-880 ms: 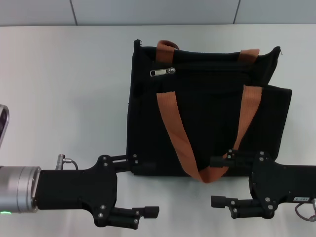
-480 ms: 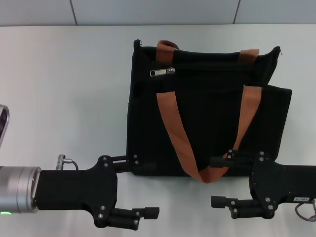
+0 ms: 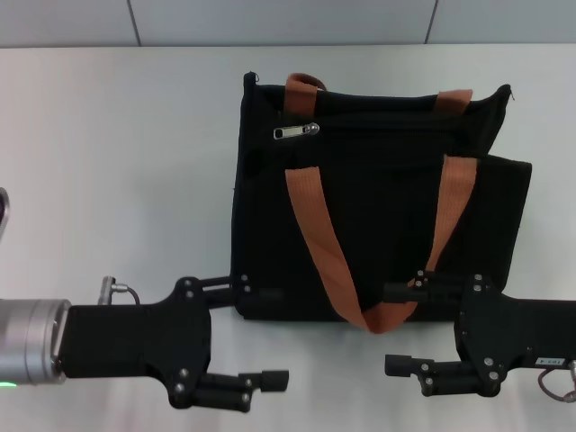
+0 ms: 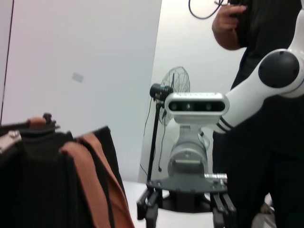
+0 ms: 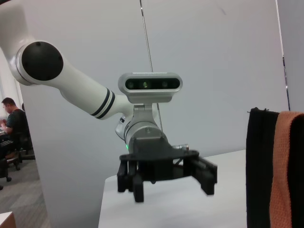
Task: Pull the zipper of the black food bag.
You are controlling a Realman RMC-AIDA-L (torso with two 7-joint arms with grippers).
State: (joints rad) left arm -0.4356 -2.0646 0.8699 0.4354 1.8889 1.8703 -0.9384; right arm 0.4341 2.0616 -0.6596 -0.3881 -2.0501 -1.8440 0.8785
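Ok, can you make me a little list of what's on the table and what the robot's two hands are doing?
bag: black food bag lying on the white table, orange straps
zipper: silver zipper near the bag's far left corner, untouched
left gripper: left gripper, open, at the bag's near left corner, far from the zipper
right gripper: right gripper, open, by the near strap loop
held: nothing

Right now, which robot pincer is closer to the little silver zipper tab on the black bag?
Left. The left pincer sits below the small silvery metal zipper tab, near the black fabric bag's lower left corner. The right pincer is farther, off toward the bag's lower right.
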